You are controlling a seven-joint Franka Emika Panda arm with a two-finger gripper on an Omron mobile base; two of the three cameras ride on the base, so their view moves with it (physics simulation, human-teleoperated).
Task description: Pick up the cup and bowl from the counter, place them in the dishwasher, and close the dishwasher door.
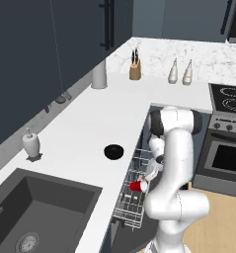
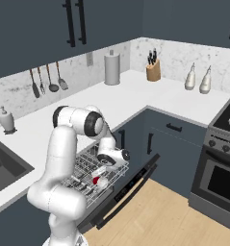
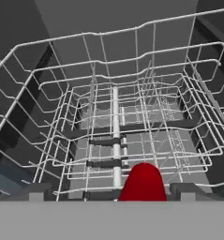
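Observation:
The red cup [image 1: 136, 186] lies on its side in the dishwasher's white wire rack [image 1: 128, 202], which is pulled out beside the counter [image 1: 85, 123]. My gripper [image 1: 152, 172] hovers just above the cup [image 2: 96, 180], open. In the hand view the cup [image 3: 142, 183] sits between the two fingertips [image 3: 38, 192], which stand wide and clear of it. The black bowl [image 1: 113, 151] rests upright on the counter, left of the rack. The dishwasher door [image 2: 131, 185] hangs open, folded down under the rack [image 2: 80, 175].
A dark sink [image 1: 35, 212] with a soap dispenser [image 1: 30, 144] lies at the near left. A paper towel roll [image 1: 99, 73], knife block [image 1: 135, 69] and two bottles [image 1: 180, 72] stand along the back. The oven [image 2: 217, 185] is to the right across wood floor.

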